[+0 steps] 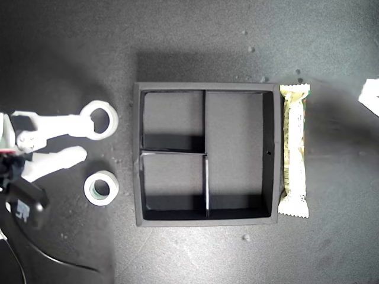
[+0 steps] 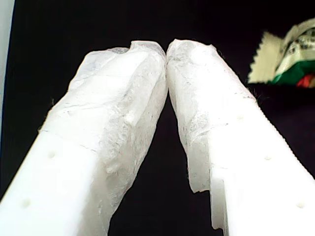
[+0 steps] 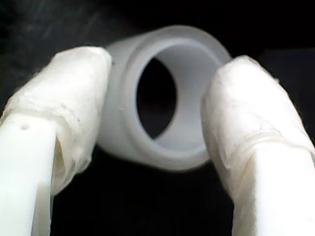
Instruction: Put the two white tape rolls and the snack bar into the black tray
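Nothing lying in the black tray point(image 1: 269, 148) yet, all three compartments bare. Pinching the all-white tape roll point(image 3: 165, 98) between second gripper point(image 3: 157, 105) pads, just off the tray's side at the exterior view's left. Sitting beside that same side, nearer the arm's base: the grey-cored roll point(image 1: 101, 187). Resting with fingertips pressed together, empty: first gripper point(image 2: 166, 49). Lying along the tray's opposite wall: the snack bar point(image 1: 294, 149), wrapper print unreadable.
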Controlling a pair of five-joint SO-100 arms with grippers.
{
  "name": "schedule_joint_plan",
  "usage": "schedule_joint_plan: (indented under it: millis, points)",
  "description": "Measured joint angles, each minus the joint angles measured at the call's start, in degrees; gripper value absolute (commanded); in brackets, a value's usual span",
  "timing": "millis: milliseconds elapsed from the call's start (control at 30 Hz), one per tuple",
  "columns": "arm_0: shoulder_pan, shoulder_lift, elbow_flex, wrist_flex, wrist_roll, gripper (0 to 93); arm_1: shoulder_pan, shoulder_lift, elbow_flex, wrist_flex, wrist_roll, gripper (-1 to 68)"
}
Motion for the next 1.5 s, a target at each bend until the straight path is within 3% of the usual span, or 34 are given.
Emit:
schedule_joint_plan:
  millis: [200, 400, 733, 1067, 1500]
  points:
    - [-0.3, -28.0, -15.9, 0.0, 4.0, 15.8, -9.2, -36.9, -33.0, 15.1, -10.1, 10.5]
    - [-2.1, -43.5, -21.7, -0.1, 4.2, 15.5, -14.8, -54.4, -47.4, 29.3, -13.2, 13.1]
    - [-5.0, -54.1, -23.9, -0.1, 3.9, 14.6, -19.3, -63.0, -52.9, 33.5, -13.4, 19.6]
    - [-9.4, -75.0, -35.1, 0.2, 4.4, 2.9, -18.9, -90.3, -69.8, 45.4, -13.4, 23.4]
    - [-11.2, -73.5, -38.8, 6.3, 5.4, 0.1, -17.1, -93.3, -70.6, 39.7, -13.4, 21.3]
